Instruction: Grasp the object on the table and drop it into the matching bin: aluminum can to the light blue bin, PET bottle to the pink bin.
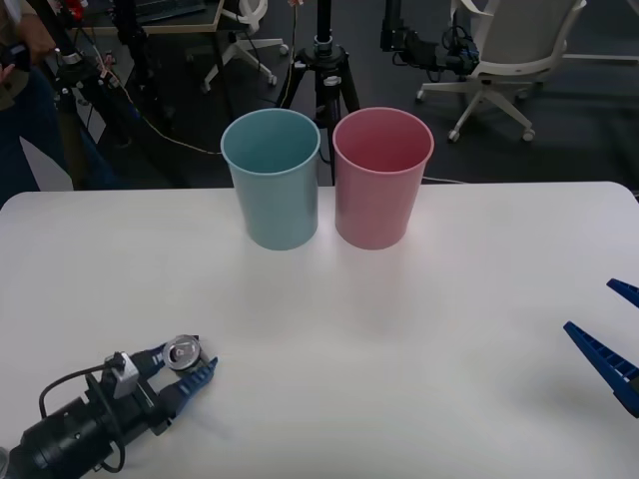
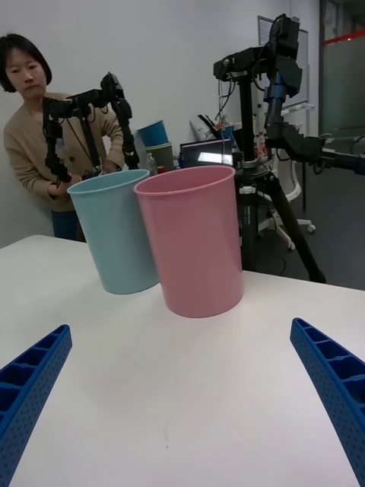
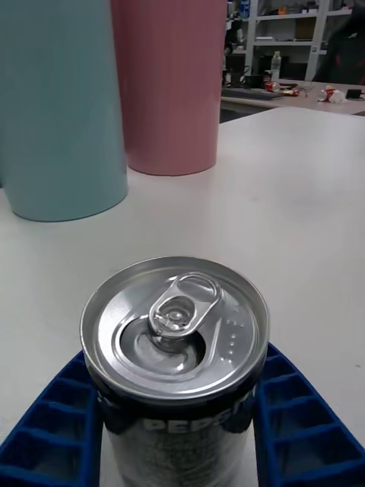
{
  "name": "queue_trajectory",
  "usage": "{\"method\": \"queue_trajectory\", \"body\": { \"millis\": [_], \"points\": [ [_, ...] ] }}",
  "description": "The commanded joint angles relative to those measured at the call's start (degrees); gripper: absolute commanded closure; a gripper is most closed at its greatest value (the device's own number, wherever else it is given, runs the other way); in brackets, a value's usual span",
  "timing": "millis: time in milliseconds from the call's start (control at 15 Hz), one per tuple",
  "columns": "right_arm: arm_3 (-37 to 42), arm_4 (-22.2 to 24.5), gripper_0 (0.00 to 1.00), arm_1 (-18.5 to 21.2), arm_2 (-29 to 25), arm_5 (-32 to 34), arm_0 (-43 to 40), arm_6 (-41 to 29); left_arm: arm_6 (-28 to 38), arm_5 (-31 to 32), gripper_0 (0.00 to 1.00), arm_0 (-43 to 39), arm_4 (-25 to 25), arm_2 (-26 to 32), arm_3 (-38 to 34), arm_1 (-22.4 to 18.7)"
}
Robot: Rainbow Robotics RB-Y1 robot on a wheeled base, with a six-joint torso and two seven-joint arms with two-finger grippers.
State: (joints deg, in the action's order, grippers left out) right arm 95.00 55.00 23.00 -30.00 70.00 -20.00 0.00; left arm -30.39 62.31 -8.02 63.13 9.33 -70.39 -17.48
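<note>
The aluminum can (image 1: 183, 351) stands upright near the table's (image 1: 399, 329) front left, silver pull-tab top (image 3: 176, 327) facing up. My left gripper (image 1: 178, 365) is closing around the can, one blue finger (image 3: 57, 426) on each side. The light blue bin (image 1: 272, 178) and the pink bin (image 1: 381, 178) stand side by side at the back middle of the table, far ahead of the can, the blue one on the left. My right gripper (image 1: 617, 334) hangs open over the table's right edge, nothing between its fingers (image 2: 331, 384), facing the pink bin (image 2: 192, 240).
Tripods, cables and office chairs stand on the floor behind the table. A person stands beyond the far left corner, away from the bins. Bare white tabletop lies between the can and the bins.
</note>
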Motion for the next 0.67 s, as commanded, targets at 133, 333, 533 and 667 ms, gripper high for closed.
{"method": "queue_trajectory", "body": {
  "millis": [133,333,533,667],
  "points": [
    [0.0,0.0,0.0,0.0,0.0,0.0,0.0,0.0,0.86,0.09,1.0,0.02,-0.02,0.16,-0.01,-0.01],
    [0.0,0.0,0.0,0.0,0.0,0.0,0.0,0.0,1.92,0.18,1.0,-0.07,-0.11,0.34,-0.89,-0.19],
    [0.0,0.0,0.0,0.0,0.0,0.0,0.0,0.0,3.76,-0.35,1.0,-0.59,-0.11,1.83,-3.79,-1.5],
    [0.0,0.0,0.0,0.0,0.0,0.0,0.0,0.0,5.87,-1.05,1.0,-0.95,-0.73,1.92,-5.19,-3.35]
  ]
}}
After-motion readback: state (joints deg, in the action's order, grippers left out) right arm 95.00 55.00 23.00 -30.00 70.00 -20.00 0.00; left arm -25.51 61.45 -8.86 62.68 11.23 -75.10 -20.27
